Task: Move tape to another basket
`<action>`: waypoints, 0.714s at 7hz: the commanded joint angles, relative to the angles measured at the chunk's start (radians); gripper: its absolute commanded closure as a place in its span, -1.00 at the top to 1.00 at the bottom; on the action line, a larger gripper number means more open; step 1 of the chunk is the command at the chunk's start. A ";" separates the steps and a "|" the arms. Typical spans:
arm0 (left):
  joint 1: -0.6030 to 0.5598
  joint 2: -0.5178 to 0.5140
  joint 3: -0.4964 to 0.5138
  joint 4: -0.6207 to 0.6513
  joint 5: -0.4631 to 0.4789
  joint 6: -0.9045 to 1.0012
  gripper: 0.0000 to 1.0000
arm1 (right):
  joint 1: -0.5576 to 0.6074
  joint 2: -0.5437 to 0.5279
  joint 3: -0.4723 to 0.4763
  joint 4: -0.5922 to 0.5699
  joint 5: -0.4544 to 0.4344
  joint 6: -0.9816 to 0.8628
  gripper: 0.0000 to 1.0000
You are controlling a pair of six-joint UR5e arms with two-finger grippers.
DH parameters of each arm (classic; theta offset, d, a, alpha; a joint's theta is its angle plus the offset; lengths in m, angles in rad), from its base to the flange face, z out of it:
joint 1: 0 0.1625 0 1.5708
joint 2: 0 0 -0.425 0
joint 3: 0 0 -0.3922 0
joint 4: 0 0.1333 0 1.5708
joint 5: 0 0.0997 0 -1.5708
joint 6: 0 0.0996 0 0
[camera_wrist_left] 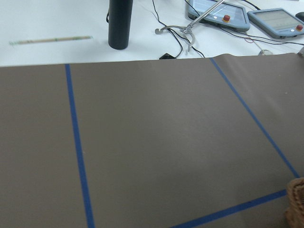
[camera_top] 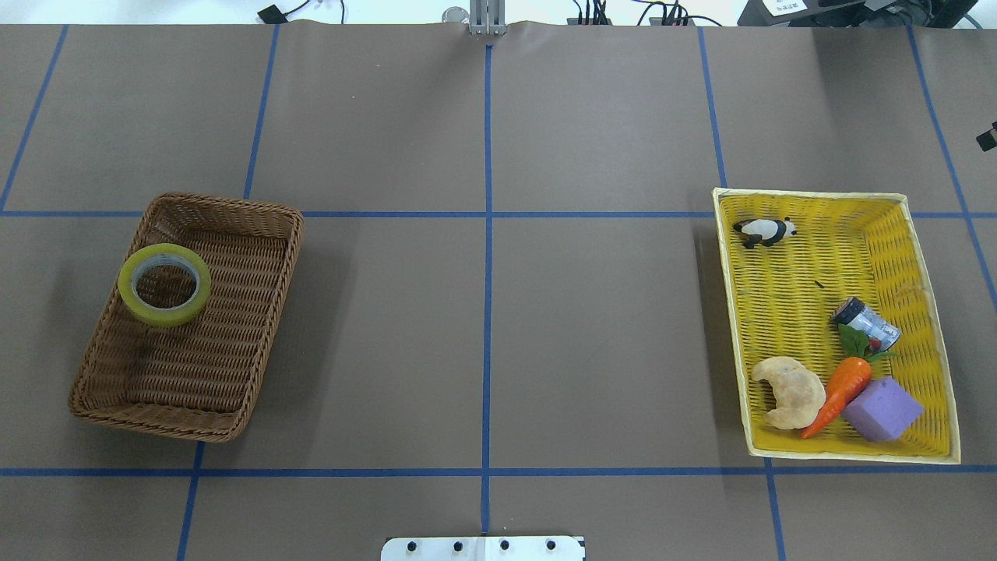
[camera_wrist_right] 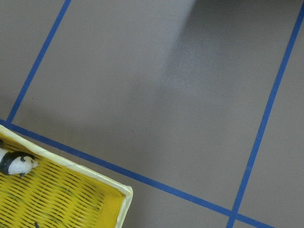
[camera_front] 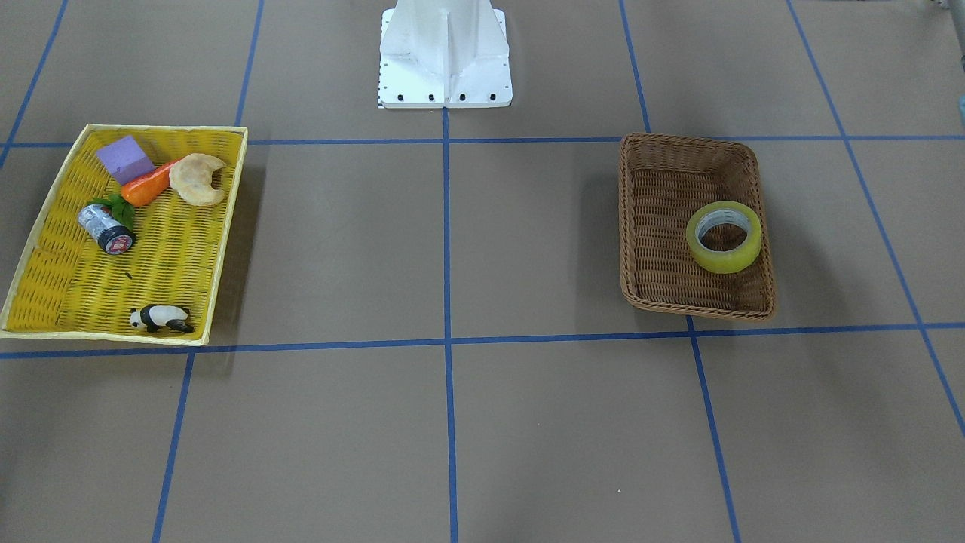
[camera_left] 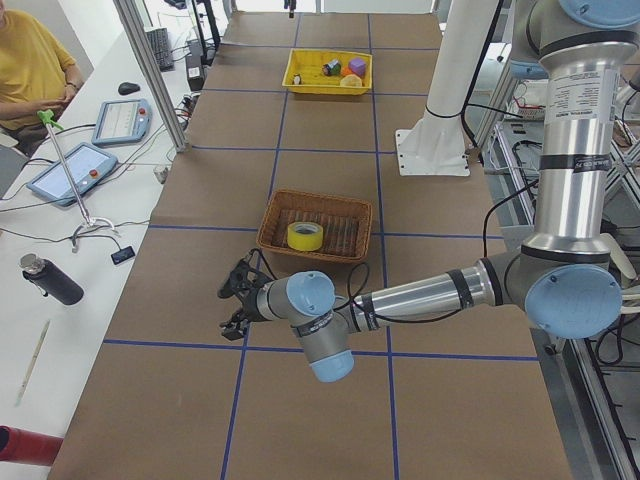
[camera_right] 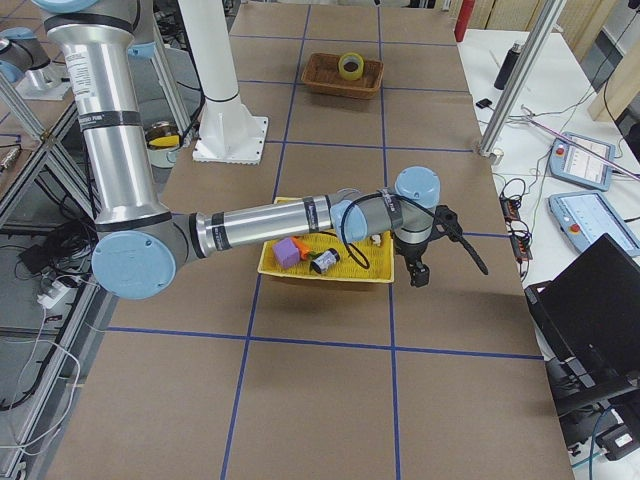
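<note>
Exterior left: tape (camera_left: 305, 236) in basket (camera_left: 268, 228), apart from left claw (camera_left: 230, 303); claw open.

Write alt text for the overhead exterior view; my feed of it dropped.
The tape sits inside the brown wicker basket on the left of the table, near the basket's left wall. On the right, a yellow tray holds a toy panda, a silver cylinder, a carrot, a croissant and a purple block.
</note>
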 commanded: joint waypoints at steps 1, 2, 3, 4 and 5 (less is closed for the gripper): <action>0.002 0.015 -0.053 0.184 0.523 0.502 0.98 | 0.000 -0.005 0.001 0.000 0.000 0.000 1.00; 0.002 0.013 -0.054 0.235 0.617 0.621 0.98 | 0.000 -0.009 0.002 0.002 0.000 0.000 1.00; -0.002 0.005 -0.060 0.360 0.612 0.656 0.98 | 0.000 -0.009 0.001 0.002 -0.002 0.000 1.00; -0.009 -0.021 -0.063 0.566 0.617 0.658 0.98 | 0.000 -0.011 0.001 0.002 -0.002 0.000 1.00; -0.060 -0.056 -0.067 0.638 0.574 0.653 0.98 | 0.000 -0.011 0.001 0.003 -0.002 0.000 1.00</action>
